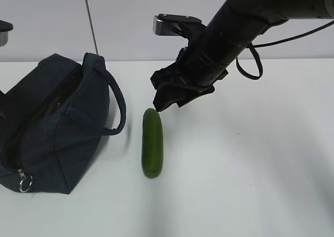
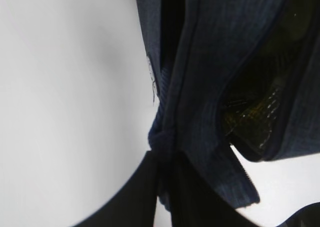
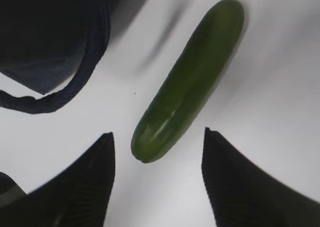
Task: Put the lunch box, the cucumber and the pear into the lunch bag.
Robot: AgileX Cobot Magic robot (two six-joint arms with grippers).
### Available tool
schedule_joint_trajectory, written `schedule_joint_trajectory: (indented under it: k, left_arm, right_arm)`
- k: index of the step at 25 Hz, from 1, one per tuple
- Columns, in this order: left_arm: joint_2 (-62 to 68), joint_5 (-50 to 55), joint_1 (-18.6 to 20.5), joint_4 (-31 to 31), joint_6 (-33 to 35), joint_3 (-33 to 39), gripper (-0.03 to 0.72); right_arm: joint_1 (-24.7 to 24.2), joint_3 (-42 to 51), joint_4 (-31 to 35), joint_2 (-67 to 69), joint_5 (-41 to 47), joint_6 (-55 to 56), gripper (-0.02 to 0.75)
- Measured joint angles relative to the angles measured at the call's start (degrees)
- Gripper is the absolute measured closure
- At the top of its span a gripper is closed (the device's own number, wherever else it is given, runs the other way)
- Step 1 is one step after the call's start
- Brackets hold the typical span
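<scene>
Cucumber (image 3: 190, 82) lies on the table (image 1: 250, 169) beside the lunch bag (image 1: 47, 127), its long axis running away from the right claw (image 3: 157, 182), whose jaws stand apart astride its near end.

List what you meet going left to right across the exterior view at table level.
Lunch bag lying open on the left, its handle looping out to the right → cucumber flat on the table → right gripper, open, hanging just above the cucumber's far end → bare table.
</scene>
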Motion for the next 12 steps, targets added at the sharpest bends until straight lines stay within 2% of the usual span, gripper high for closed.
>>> schedule_joint_trajectory:
  k: [3,7,12]
  left_arm:
    - [0.00,0.13,0.00,0.00,0.00,0.00,0.685]
    - [0.00,0.13,0.00,0.00,-0.01,-0.04,0.685]
    - [0.00,0.13,0.00,0.00,-0.01,-0.04,0.685]
  right_arm:
    - [1.01,-0.31,-1.77,1.93,-0.38,5.07,0.295]
    - [3.78,-0.41,-7.38,4.14,-1.38,12.38,0.294]
    - [6.47,-3.93,-12.18,8.34,-1.25,20.33,0.294]
